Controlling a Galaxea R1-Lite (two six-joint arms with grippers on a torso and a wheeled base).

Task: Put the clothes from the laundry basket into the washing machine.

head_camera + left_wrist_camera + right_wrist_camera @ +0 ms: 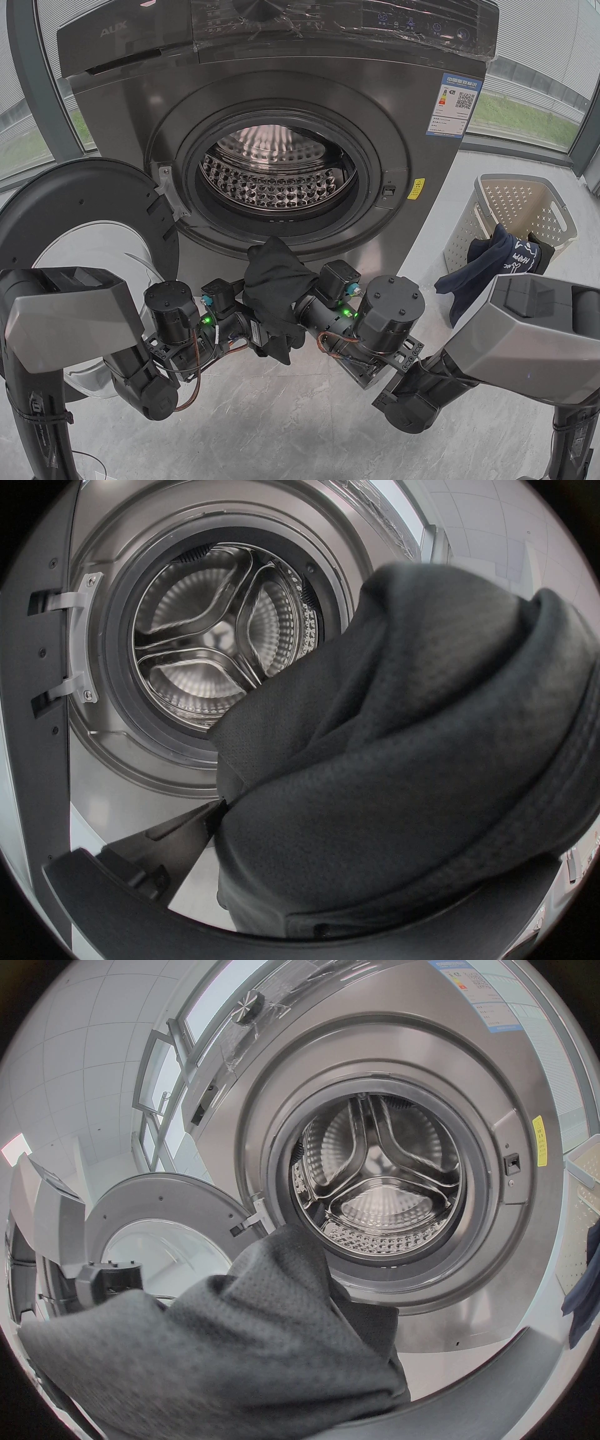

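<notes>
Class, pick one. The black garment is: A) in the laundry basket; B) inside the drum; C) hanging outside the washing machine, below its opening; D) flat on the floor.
C: the black garment hangs in front of the washing machine, under the door opening, and the drum shows bare metal.

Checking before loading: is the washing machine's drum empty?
Empty: the drum shows bare metal in both wrist views; the black garment hangs outside, below the opening.

The washing machine (400, 112) front is finished in brushed grey metal; its drum (269, 181) is formed of polished, dimpled steel. The black garment (275, 281) is made of matt, fine-meshed cloth. The laundry basket (519, 194) is moulded in matt perforated plastic.
</notes>
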